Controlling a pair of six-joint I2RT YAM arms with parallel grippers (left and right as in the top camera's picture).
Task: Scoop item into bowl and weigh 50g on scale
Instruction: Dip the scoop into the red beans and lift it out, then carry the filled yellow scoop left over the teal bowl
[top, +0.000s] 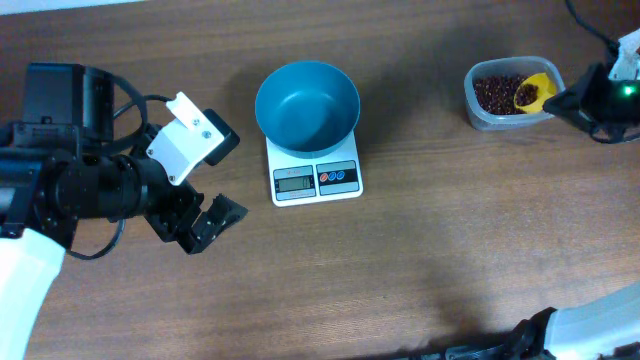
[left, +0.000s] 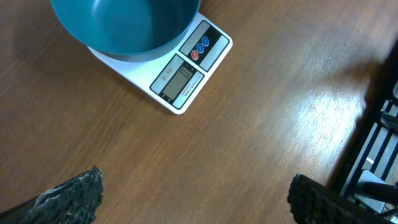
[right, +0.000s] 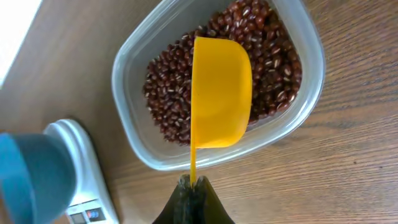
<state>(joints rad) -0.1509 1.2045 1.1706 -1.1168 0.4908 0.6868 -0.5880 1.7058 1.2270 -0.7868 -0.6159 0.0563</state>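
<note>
One thin handle is all your right end effector pinches on the scoop over the beans in the tub, so hard digging may twist it, spilling short of the bowl.

table: brown wood grain, smooth, soft sheen where light hits
bowl: teal plastic, smooth, satin
scale: white plastic, glossy top, grey LCD pane
tub: clear plastic, slightly cloudy, smooth
scoop: yellow-orange plastic, smooth, matt
beans: red-brown, smooth skins, faint shine
left gripper pads: black, rough pebbled texture, matt
</note>
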